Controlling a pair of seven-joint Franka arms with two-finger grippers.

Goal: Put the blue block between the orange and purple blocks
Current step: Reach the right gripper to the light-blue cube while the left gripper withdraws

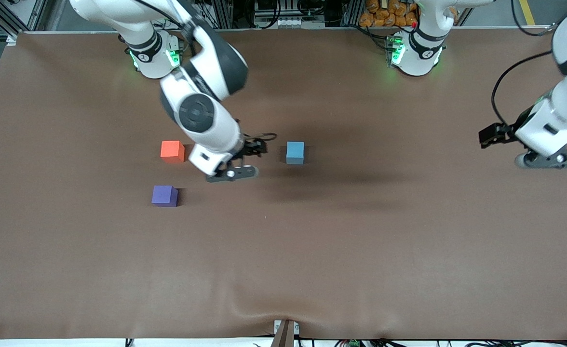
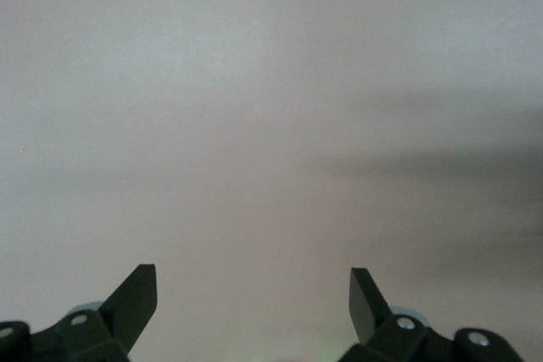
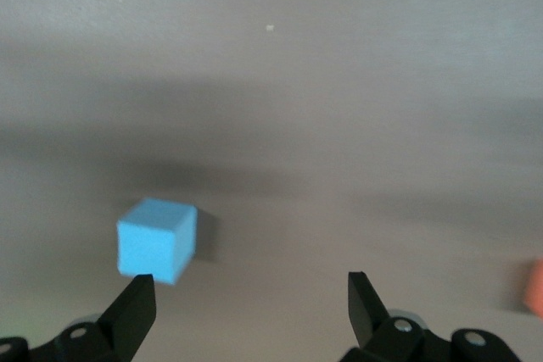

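Brown table [image 1: 312, 250]: blue block [image 1: 295, 152] beside unclenched, empty right gripper [image 1: 233, 174]; orange block [image 1: 172, 151] and purple block [image 1: 164, 195] risk being knocked; left gripper [image 1: 556, 161] moving, unclenched

Brown table cover [image 1: 312, 250] wrinkled at the near edge, orange bags [image 1: 384, 13] past the edge by the bases

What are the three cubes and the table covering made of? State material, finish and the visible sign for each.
Blue block, orange block and purple block: probably foam or painted wood; matte, with flat even colour, no glare and crisp edges. Table covering: seemingly brown cloth or soft sheet, matte; it wrinkles at the edge nearest the front camera.
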